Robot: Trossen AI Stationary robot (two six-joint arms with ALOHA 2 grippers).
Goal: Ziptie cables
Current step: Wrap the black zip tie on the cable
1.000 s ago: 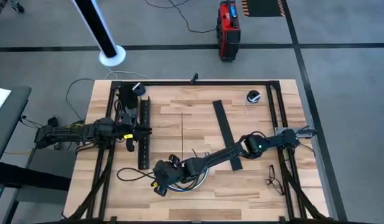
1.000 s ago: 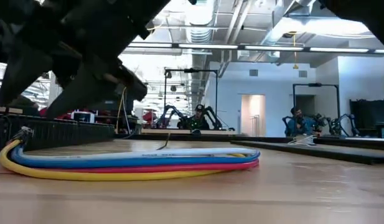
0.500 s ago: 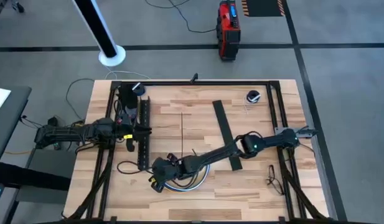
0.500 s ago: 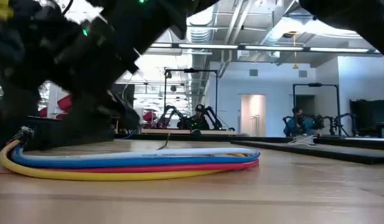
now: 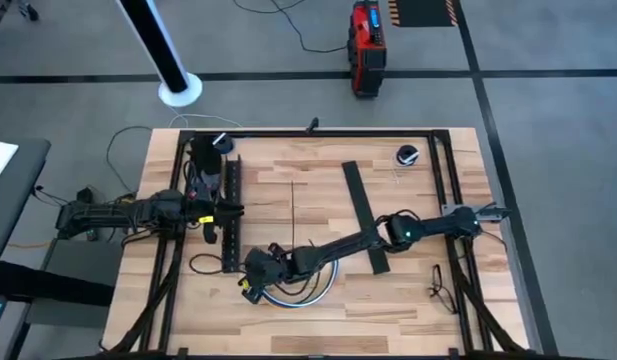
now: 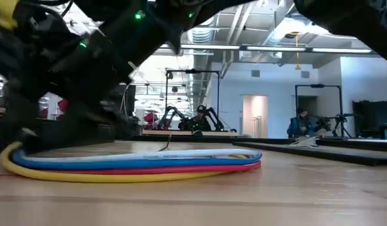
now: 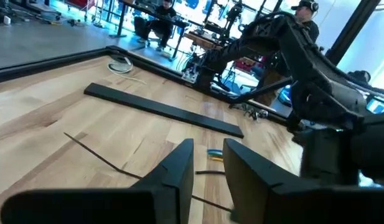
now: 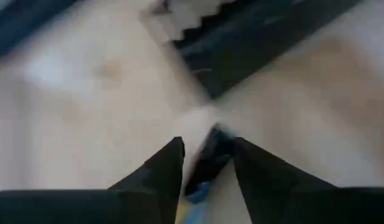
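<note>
Looking down from above, your right gripper [image 5: 250,285] is stretched way across the table [image 5: 318,310] to its near-left part, sitting right at the left end of the cables [image 5: 306,290]. The cables lie flat in a loop that curls out to the gripper's right. In the right wrist view the two fingers [image 8: 155,177] are spread a little, and the dark tip of the cables [image 8: 207,163] sits in the gap between them, with yellow and blue showing lower down. You can't tell for sure if the fingers are touching it, the shot's too smeared. Just past the fingertips is the end of the slotted channel [image 8: 241,37].

From table height the cables [image 6: 137,164] are stacked yellow, red, blue and white, and the right gripper's dark bulk covers their left end.

Your left gripper [image 5: 210,213] is parked beside the channel [image 5: 230,215], well up from the right one. Its fingers [image 7: 179,171] are a bit apart with nothing between them. The flat strip [image 5: 364,214] lies off to the right.
</note>
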